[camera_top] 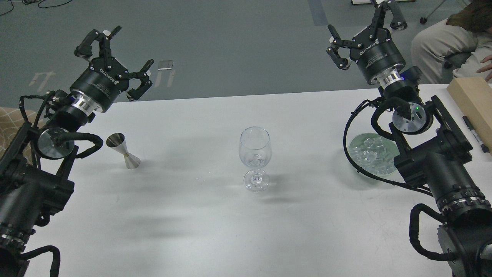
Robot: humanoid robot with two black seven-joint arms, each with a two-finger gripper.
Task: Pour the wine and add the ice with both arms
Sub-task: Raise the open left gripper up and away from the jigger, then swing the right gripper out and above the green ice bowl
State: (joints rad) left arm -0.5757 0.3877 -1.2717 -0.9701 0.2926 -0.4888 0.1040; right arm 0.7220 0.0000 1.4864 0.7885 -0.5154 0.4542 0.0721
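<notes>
A clear wine glass [255, 157] stands upright at the middle of the white table [215, 223]; something clear sits in the bottom of its bowl, and I cannot tell whether it is ice or wine. A steel jigger [123, 151] stands to its left. The ice [372, 154] is heaped in a pale green bowl [359, 166] at the right, partly hidden by my right arm. My left gripper [113, 61] is open and empty, raised beyond the table's far left edge, above and behind the jigger. My right gripper [367, 36] is open and empty, raised behind the bowl.
A light wooden box [471, 100] and a black marker pen [474, 132] lie at the table's right edge. A seated person [446, 42] is at the far right, beyond the table. Grey floor lies behind the table.
</notes>
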